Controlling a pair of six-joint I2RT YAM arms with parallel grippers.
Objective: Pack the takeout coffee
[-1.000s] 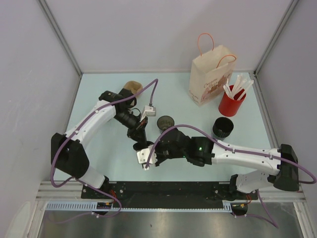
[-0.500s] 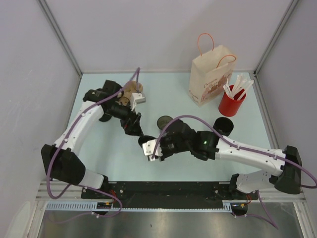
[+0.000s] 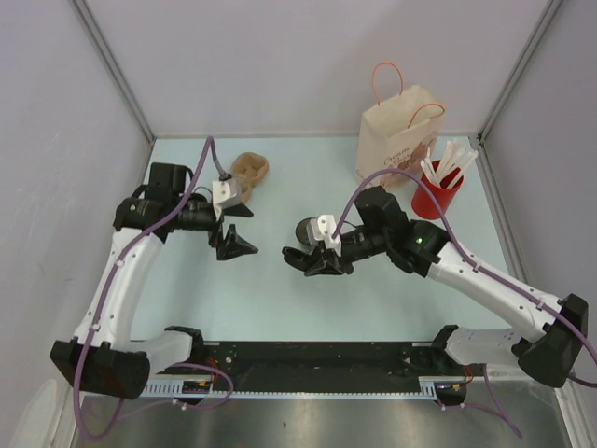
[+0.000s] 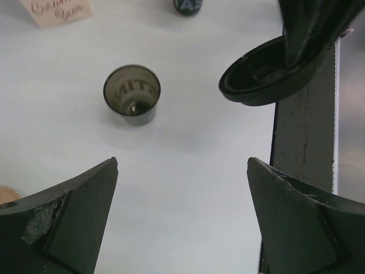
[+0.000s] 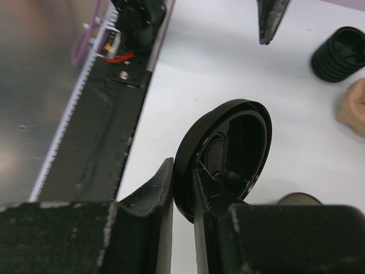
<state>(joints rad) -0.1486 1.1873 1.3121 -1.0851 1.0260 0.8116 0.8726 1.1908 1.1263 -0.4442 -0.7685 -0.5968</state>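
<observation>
- Desk [image 3: 280,308]: pale, with the working action at its middle; most other items sit toward the far right corner.
- Right arm [image 3: 485,285]: a second ago it was stretched along the near edge, meeting the left arm there. It now reaches in from the near right corner to mid-desk.
- Left arm [image 3: 121,271]: has swung away from that meeting point and lies along the left edge.
- Paper bag [image 3: 396,145]: upright at the far edge toward the right corner, mouth up, well apart from the cup. Judged to be the packing destination.
- Red cup [image 3: 434,198]: holds white sticks, just beside the bag. Not part of this job.
- Takeout coffee [image 4: 132,94]: stands upright at mid-desk, uncapped, mouth open to the left wrist camera. Nothing touches it.
- Left tool [image 4: 182,171]: released, jaws spread wide, nothing between them.
- Right tool [image 5: 194,188]: clenched on the lid [image 4: 262,74], gripping its rim.
- Lid: held tilted, hollow underside showing, on the near-edge side of the cup and apart from it.
- Reading: the lid has passed to the right arm and travelled to the cup. Capping looks like the step in hand; bagging is not yet begun. The lid needs levelling over the rim first.
</observation>
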